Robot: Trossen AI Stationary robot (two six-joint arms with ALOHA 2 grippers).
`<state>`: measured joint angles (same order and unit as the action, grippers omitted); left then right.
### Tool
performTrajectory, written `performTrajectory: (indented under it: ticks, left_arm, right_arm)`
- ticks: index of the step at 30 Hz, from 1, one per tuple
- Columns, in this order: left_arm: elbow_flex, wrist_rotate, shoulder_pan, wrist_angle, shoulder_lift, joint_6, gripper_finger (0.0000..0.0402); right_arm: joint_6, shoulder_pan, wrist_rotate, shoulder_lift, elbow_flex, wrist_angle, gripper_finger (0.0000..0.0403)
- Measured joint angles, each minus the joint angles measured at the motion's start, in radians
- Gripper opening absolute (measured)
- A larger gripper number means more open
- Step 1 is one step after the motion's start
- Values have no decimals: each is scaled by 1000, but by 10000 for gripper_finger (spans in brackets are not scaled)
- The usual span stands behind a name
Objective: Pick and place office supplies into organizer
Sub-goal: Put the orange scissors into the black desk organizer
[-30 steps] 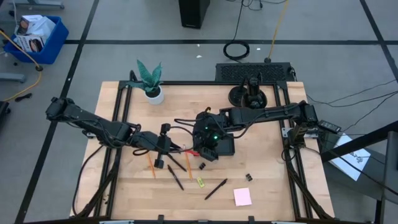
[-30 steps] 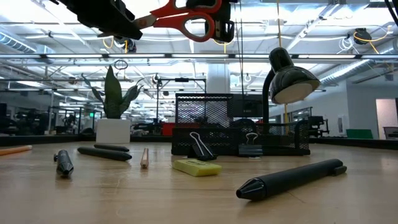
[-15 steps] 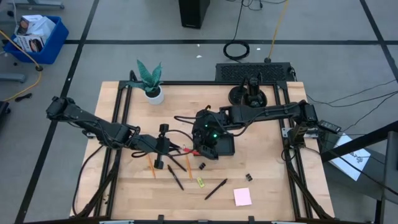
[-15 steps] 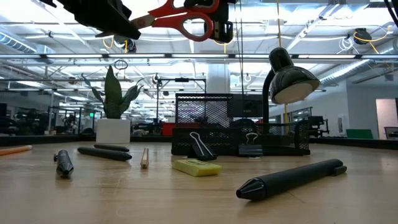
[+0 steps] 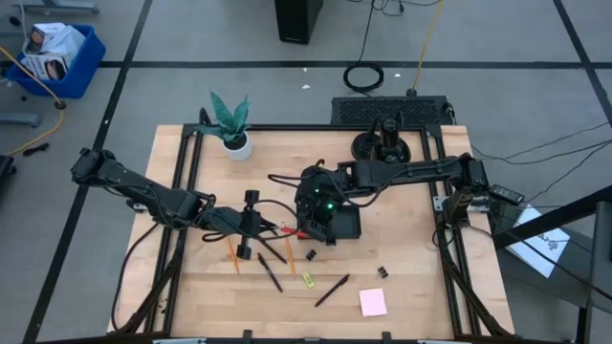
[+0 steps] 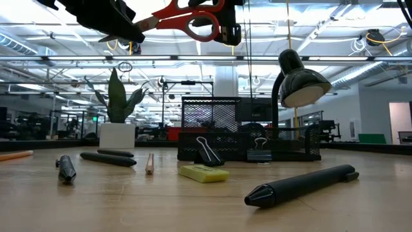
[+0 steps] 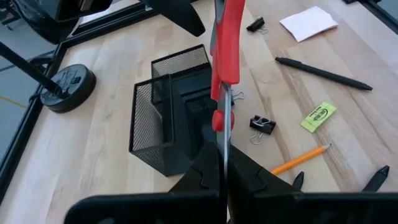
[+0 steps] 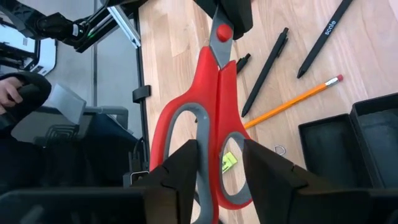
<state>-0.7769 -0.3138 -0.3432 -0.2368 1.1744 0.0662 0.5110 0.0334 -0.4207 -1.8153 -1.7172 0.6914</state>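
Above the organizer (image 7: 174, 112), left hand (image 7: 224, 180) clamped on scissors (image 8: 208, 137), right hand (image 8: 217, 165) apart

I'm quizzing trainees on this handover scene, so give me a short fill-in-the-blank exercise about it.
1. The left gripper is shut on the ____ end of the red-handled scissors.
2. The right gripper brackets the scissors' ____.
3. The scissors hang above the mesh ____.
4. The sticky-note pad is coloured ____.

Answers: blade; handles; organizer; pink
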Motion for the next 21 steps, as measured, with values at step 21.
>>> performTrajectory:
  ticks: [21]
  left_arm:
    - [0,-99,-62,-19,0,-14,1]
  right_arm:
    - [-1,0,5,0,0,-10,102]
